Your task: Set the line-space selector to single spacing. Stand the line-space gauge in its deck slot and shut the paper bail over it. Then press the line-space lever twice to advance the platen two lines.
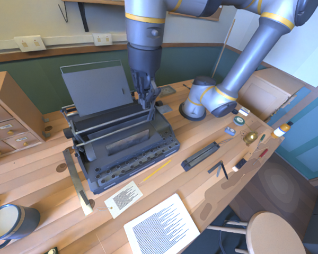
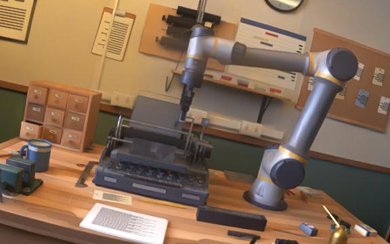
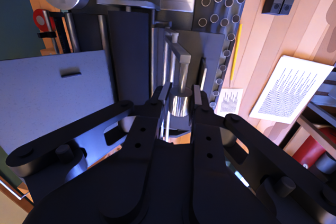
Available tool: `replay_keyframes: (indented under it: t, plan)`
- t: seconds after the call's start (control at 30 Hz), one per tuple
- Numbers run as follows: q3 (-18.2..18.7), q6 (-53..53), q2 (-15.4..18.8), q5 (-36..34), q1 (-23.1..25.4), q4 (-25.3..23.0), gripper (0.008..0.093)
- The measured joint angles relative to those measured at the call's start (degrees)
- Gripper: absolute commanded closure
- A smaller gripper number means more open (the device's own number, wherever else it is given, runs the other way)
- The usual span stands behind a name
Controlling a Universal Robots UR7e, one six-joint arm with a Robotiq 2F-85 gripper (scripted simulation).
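In the middle of the workbench stands the dark grey typewriter (image 1: 118, 136) (image 2: 154, 162), a grey sheet (image 1: 97, 88) upright behind its platen. The paper bail (image 1: 112, 126), two thin rods on end arms, stands raised over the deck, and a flat grey gauge plate (image 1: 127, 141) stands in the deck below it. The bail's round metal handle (image 3: 179, 102) at its right end is gripped by my closed gripper (image 3: 179, 97) (image 1: 147, 101) (image 2: 182, 117), which comes down from above. The selector and the line-space lever at the carriage's right end are not clear to me.
The arm's base (image 1: 199, 105) stands right of the typewriter. A drawer cabinet (image 1: 8, 114) is on the left and a steel rule (image 1: 77, 181) by the typewriter's left side. A pencil (image 1: 156, 171), a tag, a printed sheet (image 1: 160, 227), a dark case (image 1: 200, 155) and small tools lie in front and to the right.
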Motion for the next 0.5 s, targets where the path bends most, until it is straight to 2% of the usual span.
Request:
replay_keyframes:
  t: [0.5]
  plan:
    - [0.4, 3.3, 1.1, 0.1, 3.4, -1.5, 0.0934]
